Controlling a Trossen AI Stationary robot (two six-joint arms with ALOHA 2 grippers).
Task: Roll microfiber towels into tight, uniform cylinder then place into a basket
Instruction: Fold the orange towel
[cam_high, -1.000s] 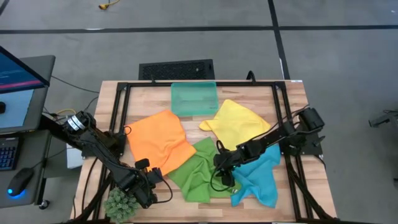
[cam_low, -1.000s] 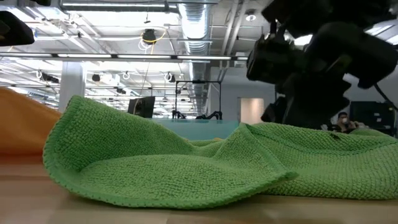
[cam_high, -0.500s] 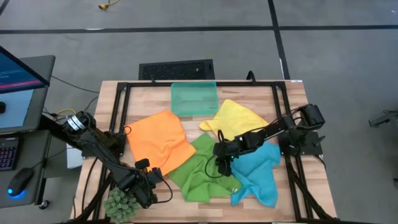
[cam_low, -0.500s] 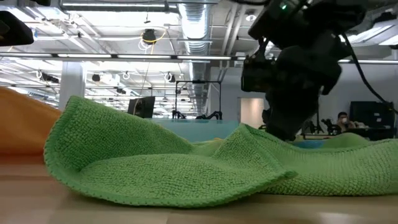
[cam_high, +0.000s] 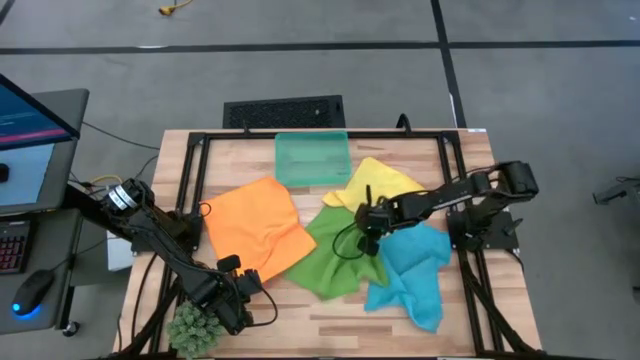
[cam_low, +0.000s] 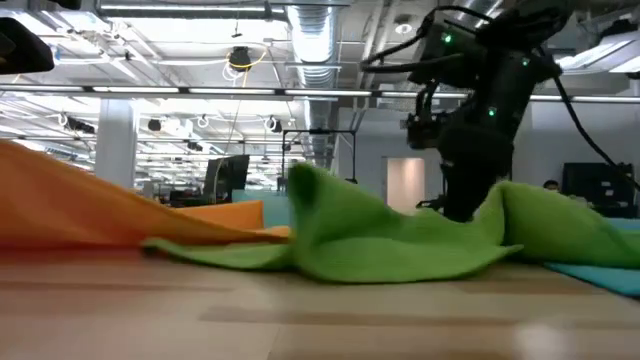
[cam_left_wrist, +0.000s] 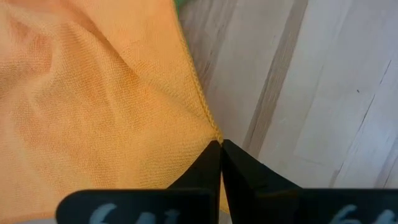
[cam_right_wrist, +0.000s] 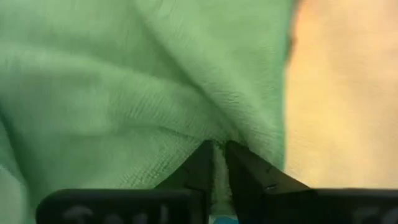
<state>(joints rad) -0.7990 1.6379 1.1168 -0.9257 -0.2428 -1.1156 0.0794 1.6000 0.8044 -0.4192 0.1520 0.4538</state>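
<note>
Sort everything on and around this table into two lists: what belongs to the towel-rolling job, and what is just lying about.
Job:
- orange microfiber towel
- green microfiber towel, pinched by the right gripper
- yellow microfiber towel
- bright blue microfiber towel
- translucent teal-green plastic basket

Lying about:
- spiky green plant ball
- black keyboard
- computer mouse

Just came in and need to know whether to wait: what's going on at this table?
The robot is sorting out a pile of cloths. Its right hand has pinched a fold of the green towel and lifts it mid-table, between the yellow towel and the blue towel. The left hand waits shut at the orange towel's near corner. No towel is rolled, and the basket holds none.
</note>
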